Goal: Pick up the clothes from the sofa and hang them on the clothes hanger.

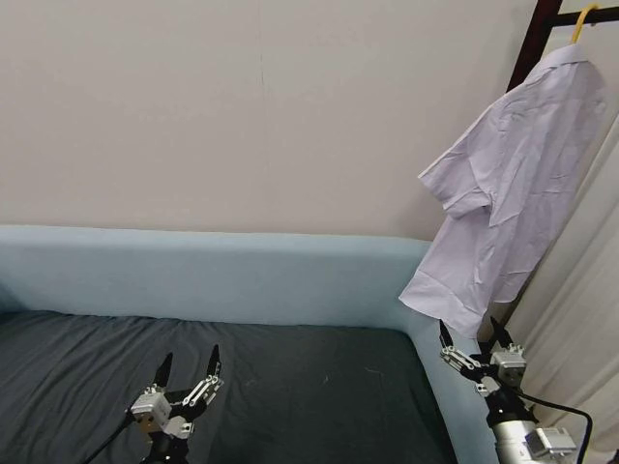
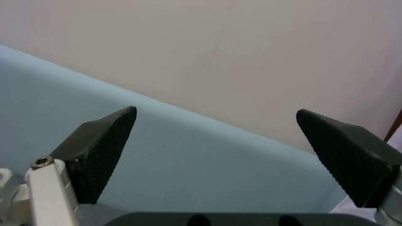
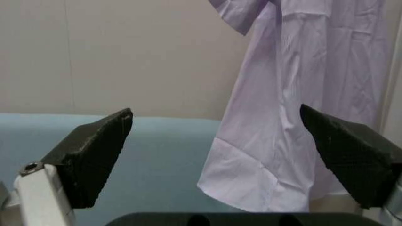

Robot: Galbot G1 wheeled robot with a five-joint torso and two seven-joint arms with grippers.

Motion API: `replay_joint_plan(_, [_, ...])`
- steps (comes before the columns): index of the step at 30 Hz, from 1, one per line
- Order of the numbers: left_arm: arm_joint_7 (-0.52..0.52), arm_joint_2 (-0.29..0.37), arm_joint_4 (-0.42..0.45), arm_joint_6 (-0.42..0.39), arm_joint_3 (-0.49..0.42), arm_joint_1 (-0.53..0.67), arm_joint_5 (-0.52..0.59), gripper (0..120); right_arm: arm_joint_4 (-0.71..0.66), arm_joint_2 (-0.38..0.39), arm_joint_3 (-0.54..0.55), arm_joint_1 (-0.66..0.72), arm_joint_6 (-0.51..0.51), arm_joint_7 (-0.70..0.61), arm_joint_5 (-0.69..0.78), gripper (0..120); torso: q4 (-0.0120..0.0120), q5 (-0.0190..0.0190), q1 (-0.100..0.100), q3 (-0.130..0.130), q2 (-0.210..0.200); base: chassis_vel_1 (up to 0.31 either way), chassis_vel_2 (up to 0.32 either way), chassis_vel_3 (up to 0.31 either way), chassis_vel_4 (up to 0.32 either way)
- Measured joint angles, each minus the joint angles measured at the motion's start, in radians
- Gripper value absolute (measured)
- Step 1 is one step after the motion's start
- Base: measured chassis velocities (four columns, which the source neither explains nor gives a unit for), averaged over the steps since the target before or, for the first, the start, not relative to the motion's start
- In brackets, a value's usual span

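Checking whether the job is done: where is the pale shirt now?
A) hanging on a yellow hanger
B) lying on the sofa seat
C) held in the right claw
A: the shirt hangs from the yellow hanger, not in the open right claw.

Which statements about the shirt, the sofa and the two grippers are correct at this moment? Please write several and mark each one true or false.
1. The shirt hangs on a yellow hanger beside the sofa's end. True.
2. The left gripper is shut on the shirt. False: it is open and holds nothing, above the dark seat.
3. The right gripper is open, close to the shirt's lower hem. True.
4. The backrest of the sofa is dark grey. False: it is light blue; the seat is the dark part.
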State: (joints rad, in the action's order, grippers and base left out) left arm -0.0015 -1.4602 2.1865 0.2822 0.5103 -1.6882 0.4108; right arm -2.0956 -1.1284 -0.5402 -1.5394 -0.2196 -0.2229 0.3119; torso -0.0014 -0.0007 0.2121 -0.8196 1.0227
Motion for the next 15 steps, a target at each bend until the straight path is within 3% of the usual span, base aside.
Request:
replay_joint_plan(6, [0.028,-0.014,0.009,-0.001,0.000,-0.006,-0.028,100,-0.034,-0.043,-0.021,-0.063,0.006,-0.017,-0.037,100,0.0000,-0.0001,0.000,0.000,0.000,0.000,0.000,0.000,0.000])
replay_joint_plan(15, [0.030,-0.014,0.009,0.001,0.000,-0.006,-0.028,100,-0.034,-0.044,-0.021,-0.063,0.006,-0.017,-0.039,100,0.0002,-0.0001,0.000,0.000,0.000,0.000,0.000,0.000,0.000])
